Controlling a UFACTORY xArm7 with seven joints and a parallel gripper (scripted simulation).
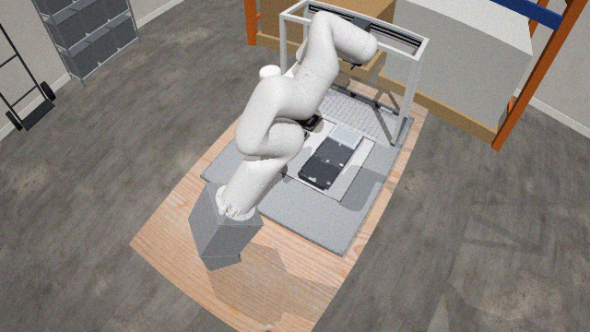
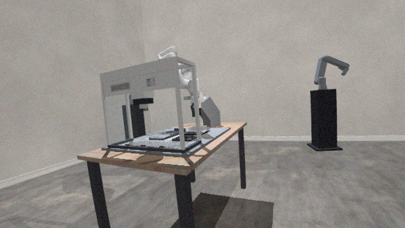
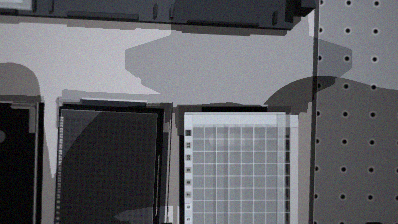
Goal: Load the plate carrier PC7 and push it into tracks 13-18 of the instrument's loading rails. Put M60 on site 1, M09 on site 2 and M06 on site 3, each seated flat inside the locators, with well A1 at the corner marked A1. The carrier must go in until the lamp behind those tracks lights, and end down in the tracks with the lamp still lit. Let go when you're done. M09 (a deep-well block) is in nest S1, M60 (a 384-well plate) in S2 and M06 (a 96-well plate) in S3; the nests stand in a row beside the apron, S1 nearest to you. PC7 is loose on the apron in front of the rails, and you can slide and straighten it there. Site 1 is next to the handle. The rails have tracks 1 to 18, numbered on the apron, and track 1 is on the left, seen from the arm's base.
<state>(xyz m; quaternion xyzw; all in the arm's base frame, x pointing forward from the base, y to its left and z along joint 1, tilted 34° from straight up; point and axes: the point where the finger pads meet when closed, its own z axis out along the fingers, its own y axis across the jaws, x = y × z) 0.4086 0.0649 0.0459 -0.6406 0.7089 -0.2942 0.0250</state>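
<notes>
M06 (image 3: 239, 167), clear gridded plate, sits in the nest row beside the apron (image 3: 150, 55), just beside dark M60 (image 3: 107, 165). PC7 (image 3: 165, 11) lies across the apron from M06. Gripper (image 1: 312, 122) fully open, empty, above apron.

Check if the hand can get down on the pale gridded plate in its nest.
Probably yes. The hand is open and empty, the wrist view looks straight down on the plate, and nothing lies over it. The dark plate beside it sits close, so finger room there looks tight.
</notes>
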